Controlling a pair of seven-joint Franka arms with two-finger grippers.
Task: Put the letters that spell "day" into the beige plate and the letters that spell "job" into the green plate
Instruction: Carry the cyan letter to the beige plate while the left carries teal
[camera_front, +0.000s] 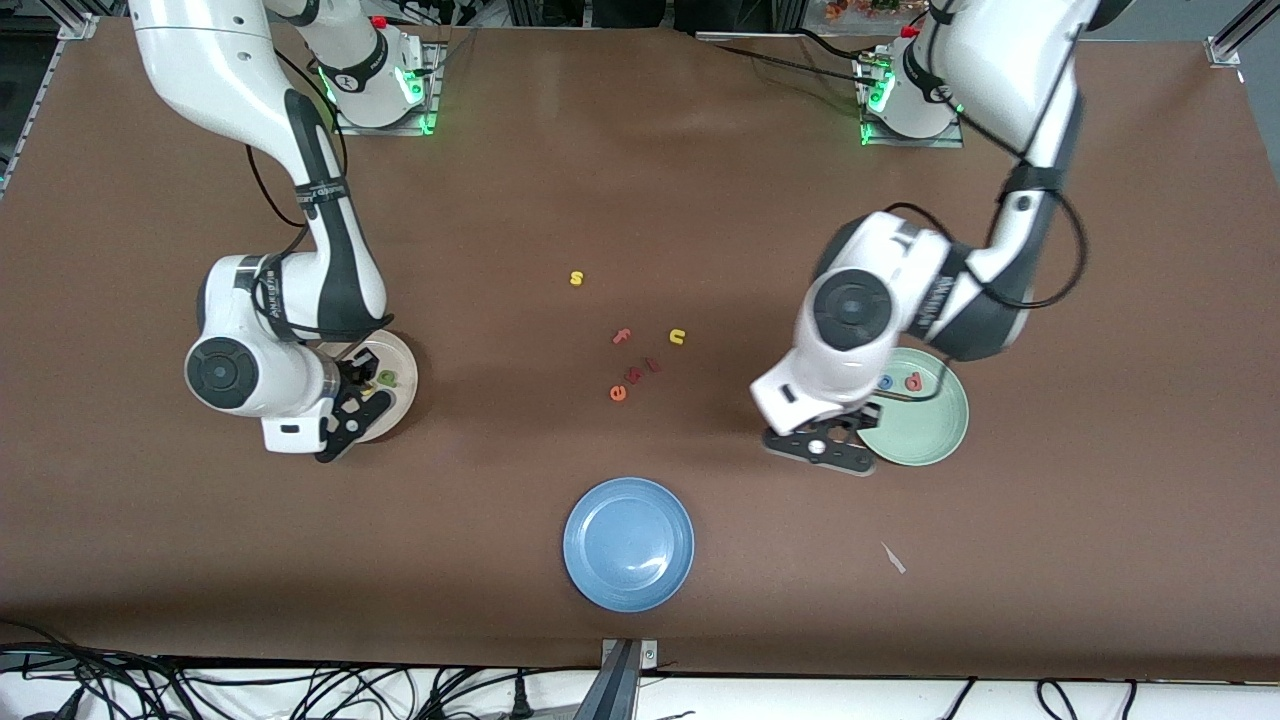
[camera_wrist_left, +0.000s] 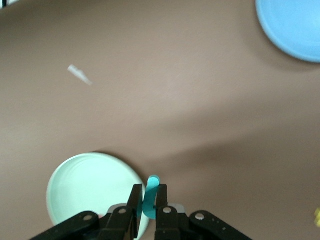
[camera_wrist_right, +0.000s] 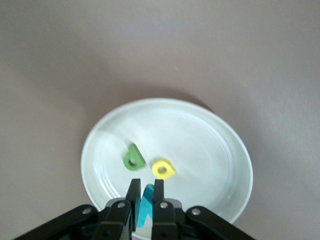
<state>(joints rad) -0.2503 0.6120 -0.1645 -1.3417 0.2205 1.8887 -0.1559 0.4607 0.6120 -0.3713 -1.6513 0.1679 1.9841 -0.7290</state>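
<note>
Front view: left gripper (camera_wrist_left: 148, 200) clamps teal "j" (camera_wrist_left: 150, 196) over green plate (camera_wrist_left: 85, 185) rim.

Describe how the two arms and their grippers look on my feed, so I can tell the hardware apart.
Both arms are the same build: glossy white rounded shells with black joint bands, dark round caps on the wrist housings and black cables looped alongside. Green lights glow at each base. The left gripper and the right gripper are both matt black with slim, flat, parallel fingers and silver screws on the finger mounts.
</note>
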